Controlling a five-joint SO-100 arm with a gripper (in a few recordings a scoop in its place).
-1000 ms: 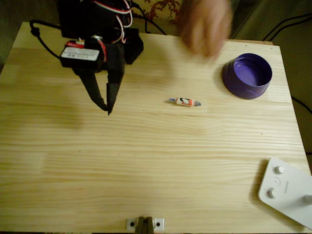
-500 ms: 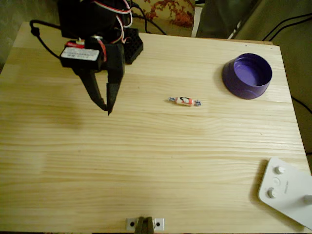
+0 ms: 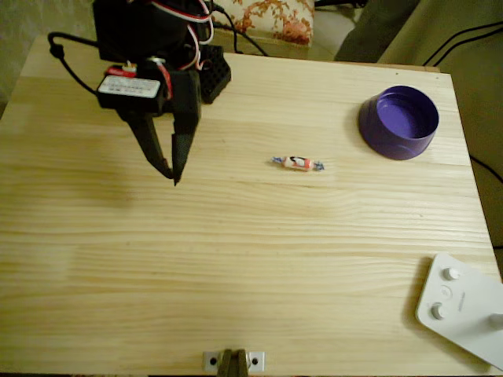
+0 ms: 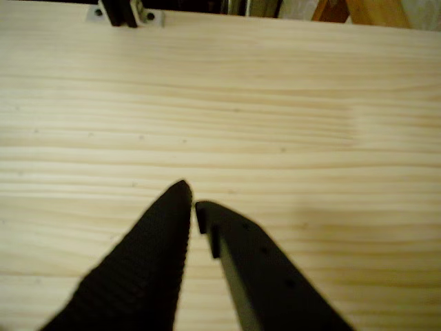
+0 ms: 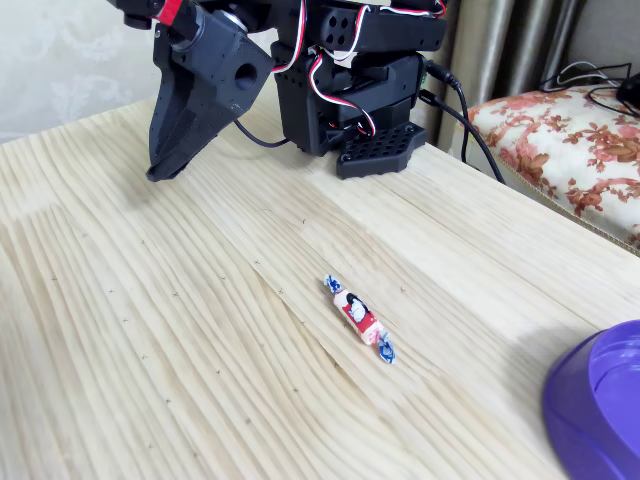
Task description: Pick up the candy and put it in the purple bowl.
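The candy [image 3: 299,163] lies flat near the middle of the wooden table, a small white sweet with red and dark marks and bluish twisted ends; the fixed view shows the candy [image 5: 358,317] on bare wood. The purple bowl [image 3: 398,122] stands upright at the table's back right, and its rim [image 5: 600,410] cuts into the lower right corner of the fixed view. My black gripper [image 3: 170,174] hangs over the table well to the left of the candy, shut with nothing between its fingers. In the wrist view the gripper [image 4: 191,198] has its tips nearly touching above bare wood.
A white device with buttons [image 3: 462,306] lies at the front right corner. A small metal bracket [image 3: 233,361] is fixed at the front edge. The arm's black base [image 3: 157,31] and cables occupy the back left. A floral cushion [image 5: 570,130] sits beyond the table.
A person's blurred hand that hovered over the table's back edge, left of the bowl, one second ago has withdrawn. The gripper, candy and bowl have not moved.
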